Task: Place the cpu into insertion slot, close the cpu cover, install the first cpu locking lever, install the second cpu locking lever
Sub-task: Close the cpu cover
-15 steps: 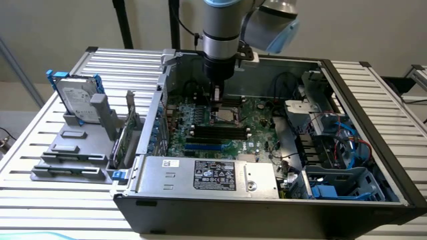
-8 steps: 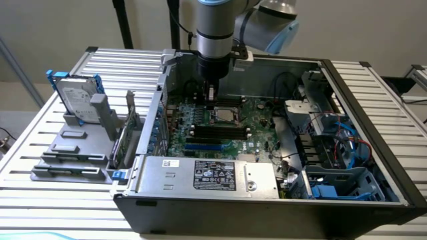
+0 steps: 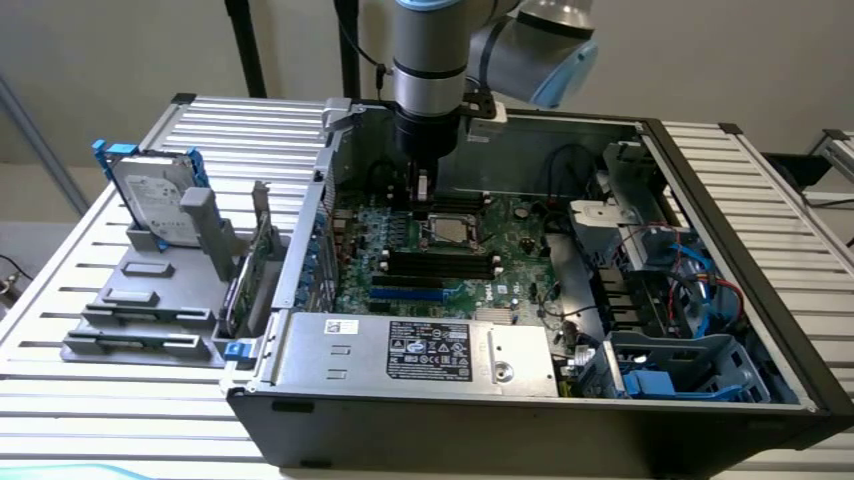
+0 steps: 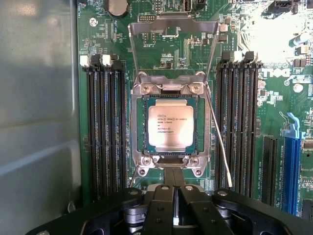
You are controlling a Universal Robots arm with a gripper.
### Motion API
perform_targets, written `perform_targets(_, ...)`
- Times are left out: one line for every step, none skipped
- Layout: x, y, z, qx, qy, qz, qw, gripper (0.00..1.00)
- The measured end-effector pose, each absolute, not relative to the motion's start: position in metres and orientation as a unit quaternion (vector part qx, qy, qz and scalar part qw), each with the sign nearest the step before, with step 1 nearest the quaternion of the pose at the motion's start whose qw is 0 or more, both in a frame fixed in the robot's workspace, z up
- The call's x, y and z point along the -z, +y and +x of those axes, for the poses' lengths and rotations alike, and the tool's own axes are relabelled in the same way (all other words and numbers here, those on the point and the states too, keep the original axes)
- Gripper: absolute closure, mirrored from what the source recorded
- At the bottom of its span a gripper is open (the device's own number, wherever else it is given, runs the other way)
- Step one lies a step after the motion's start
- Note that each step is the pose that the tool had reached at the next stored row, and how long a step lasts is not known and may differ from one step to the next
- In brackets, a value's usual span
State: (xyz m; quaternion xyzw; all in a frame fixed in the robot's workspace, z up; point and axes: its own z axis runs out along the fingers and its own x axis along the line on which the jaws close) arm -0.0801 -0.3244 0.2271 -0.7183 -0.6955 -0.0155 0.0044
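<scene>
The cpu (image 4: 171,122) lies flat in the insertion slot (image 4: 137,122), its silvery top with printed text facing up. Beyond the slot the cpu cover (image 4: 172,29) stands open, hinged up over the green board. A thin wire locking lever (image 4: 220,142) runs loose along one side of the slot, and a second lever end (image 4: 132,177) shows at the opposite corner. My gripper (image 4: 172,177) hangs just off the slot's near edge, fingers together with nothing between them. In the exterior view the gripper (image 3: 420,195) hovers over the board, just left of the cpu (image 3: 451,232).
Black memory slots (image 4: 102,127) flank the socket on both sides, with a blue slot (image 4: 292,161) further out. The grey case wall (image 4: 39,98) stands close by. A power supply (image 3: 427,350) sits at the case front, cables (image 3: 667,280) on the exterior view's right, a hard drive (image 3: 154,200) outside.
</scene>
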Motion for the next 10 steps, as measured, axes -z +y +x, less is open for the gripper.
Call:
perform_targets(-0.227, -0.324, -0.080, 0.015, -0.696, -0.718, 0.004, 0.89)
perform_targets(-0.227, -0.324, -0.080, 0.015, -0.695, -0.718, 0.004, 0.89)
perform_targets(-0.227, -0.324, -0.080, 0.015, -0.695, -0.718, 0.004, 0.89)
perform_targets(-0.227, -0.324, -0.080, 0.015, -0.695, -0.718, 0.004, 0.89)
perform_targets(-0.227, -0.324, -0.080, 0.015, -0.696, -0.718, 0.004, 0.89)
perform_targets(-0.227, -0.324, -0.078, 0.015, -0.696, -0.718, 0.004, 0.89)
perform_targets(-0.227, -0.325, -0.075, 0.015, -0.695, -0.718, 0.004, 0.89)
perform_targets(-0.227, -0.325, -0.071, 0.015, -0.695, -0.718, 0.005, 0.89)
perform_targets(-0.228, -0.326, -0.067, 0.015, -0.695, -0.718, 0.005, 0.89)
perform_targets(-0.229, -0.327, -0.062, 0.014, -0.695, -0.718, 0.006, 0.89)
